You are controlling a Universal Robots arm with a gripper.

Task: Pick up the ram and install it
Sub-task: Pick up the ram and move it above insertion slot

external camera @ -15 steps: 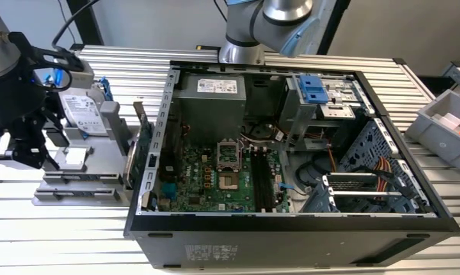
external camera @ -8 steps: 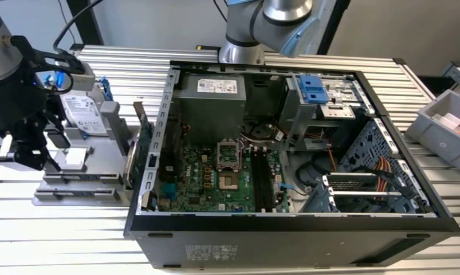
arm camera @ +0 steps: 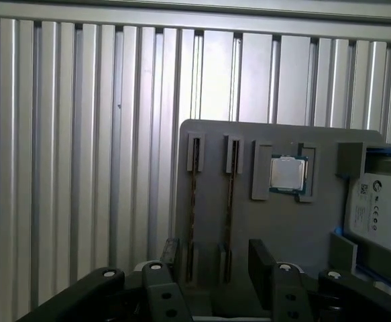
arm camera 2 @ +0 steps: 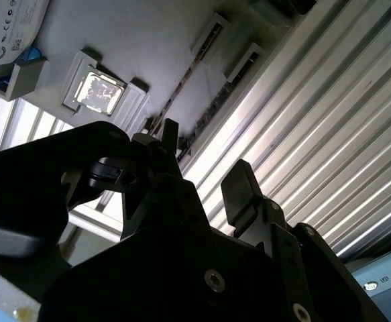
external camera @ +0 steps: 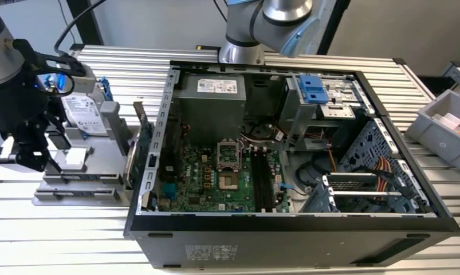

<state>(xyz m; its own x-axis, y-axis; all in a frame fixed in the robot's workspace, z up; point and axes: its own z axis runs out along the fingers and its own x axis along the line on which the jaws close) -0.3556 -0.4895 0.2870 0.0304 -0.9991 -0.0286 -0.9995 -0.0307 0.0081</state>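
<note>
Gripper [arm camera: 214,245] spread wide, grasping nothing, hovers over grey holder [arm camera: 249,154]. Ram [arm camera: 230,201] stands edgewise in a slot just beyond the fingertips [arm camera: 259,251]; processor chip [arm camera: 288,173] lies farther off.

Exterior view sits high, looking steeply down into the open computer case [external camera: 291,226], with the grey fixture [external camera: 73,189] off at the exterior view's left. Both wrist views ride close behind the gripper [arm camera: 215,265] [arm camera 2: 202,168] and face that fixture: the first wrist view square-on, the second wrist view nearer and slanted, both catching its processor chip [arm camera: 288,173] [arm camera 2: 100,90]
</note>
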